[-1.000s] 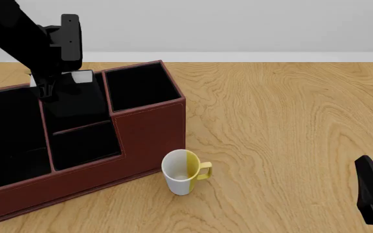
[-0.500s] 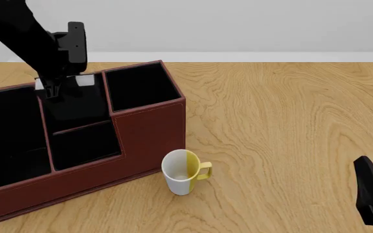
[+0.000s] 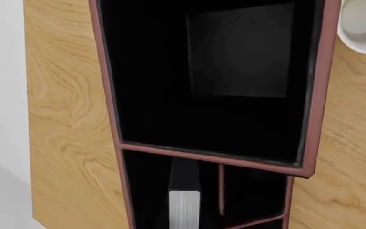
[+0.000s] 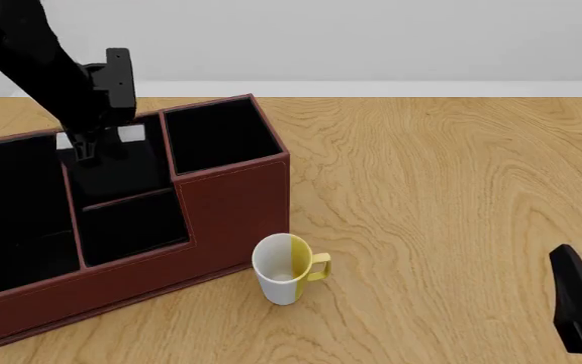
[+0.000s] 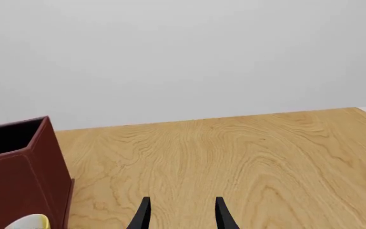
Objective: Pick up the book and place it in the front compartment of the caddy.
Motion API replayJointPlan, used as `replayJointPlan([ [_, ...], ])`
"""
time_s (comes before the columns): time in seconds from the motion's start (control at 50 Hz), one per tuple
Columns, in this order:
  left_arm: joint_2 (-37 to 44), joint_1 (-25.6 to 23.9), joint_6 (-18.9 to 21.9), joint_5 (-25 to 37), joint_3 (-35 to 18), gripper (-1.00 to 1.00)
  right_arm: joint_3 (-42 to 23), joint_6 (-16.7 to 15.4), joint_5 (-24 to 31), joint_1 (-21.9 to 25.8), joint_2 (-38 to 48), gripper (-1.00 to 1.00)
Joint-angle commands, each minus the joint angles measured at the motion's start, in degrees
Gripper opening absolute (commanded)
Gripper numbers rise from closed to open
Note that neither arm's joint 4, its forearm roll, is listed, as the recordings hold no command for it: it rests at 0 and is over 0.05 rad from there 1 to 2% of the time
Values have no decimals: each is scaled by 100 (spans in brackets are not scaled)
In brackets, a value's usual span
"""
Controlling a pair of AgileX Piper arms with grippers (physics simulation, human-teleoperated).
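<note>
Two arms are in view, but only the left gripper (image 4: 91,144) is at work: it hangs over the far rim of the caddy (image 4: 230,205), which stands along the desk's (image 4: 453,189) left edge. The book (image 4: 131,134) shows pale page edges either side of the fingers, right at the top of the rear middle compartment. The step looks like the insertion itself. The fingers still clasp the book. The arm slants down steeply from the desk's far left corner. Next it likely needs a straight descent, clear of the walls. The right gripper (image 5: 181,214) rests spread and empty near the desk's near right corner
</note>
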Motion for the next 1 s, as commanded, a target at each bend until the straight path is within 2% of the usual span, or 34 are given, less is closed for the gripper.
replayJointPlan([
  [0.02,132,-66,-94,-284,123,-100,9,-52,-4,44,-2,100],
  [0.58,558,-14,-223,-723,345,-100,79,-90,-46,25,-4,100],
  [0.6,538,-2,-166,-729,387,100,79,-96,-44,30,-4,100],
  [1.0,408,69,-80,-500,136,100,42,-77,-13,33,-2,100],
])
